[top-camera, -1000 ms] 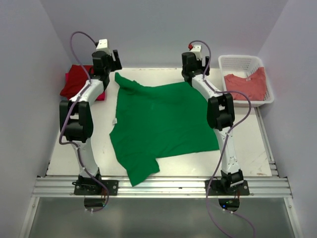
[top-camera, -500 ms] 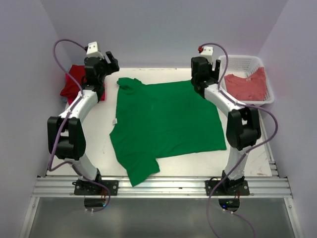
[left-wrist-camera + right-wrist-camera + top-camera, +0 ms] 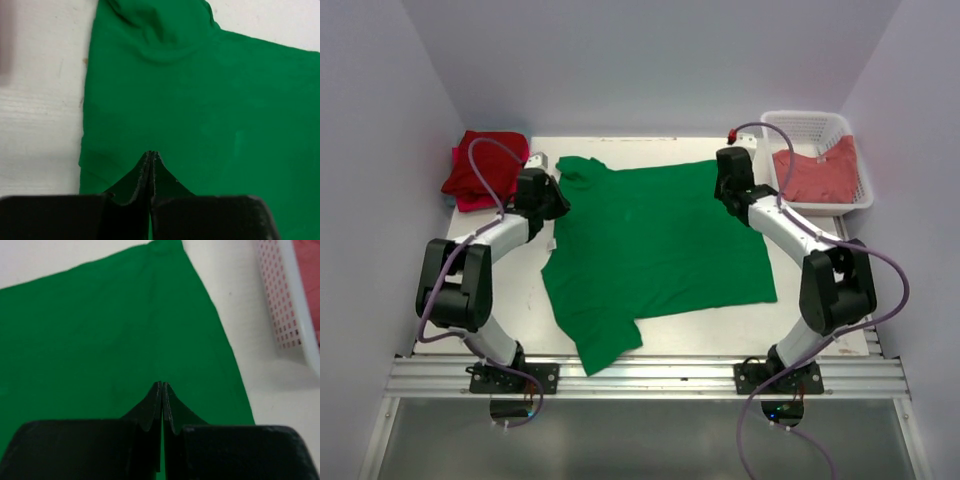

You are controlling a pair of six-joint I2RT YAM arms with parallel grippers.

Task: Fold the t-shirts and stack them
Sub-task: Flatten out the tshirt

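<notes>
Jaws on both arms are clenched tight: my left gripper point(image 3: 151, 154) over the green t-shirt point(image 3: 655, 250) at its 10 o'clock edge, right gripper point(image 3: 162, 385) at 2. It lies spread flat, centre; red t-shirts point(image 3: 480, 172) at 10, salmon t-shirt point(image 3: 817, 172) in the basket point(image 3: 805, 122) at 2.

Arms apparently low; left pincer point(image 3: 151, 154) and right pincer point(image 3: 163, 385) pressed closed.

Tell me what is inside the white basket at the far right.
A salmon-red t-shirt lies loosely in the basket, covering most of its floor. Whatever may lie under the shirt is covered and cannot be seen.
</notes>
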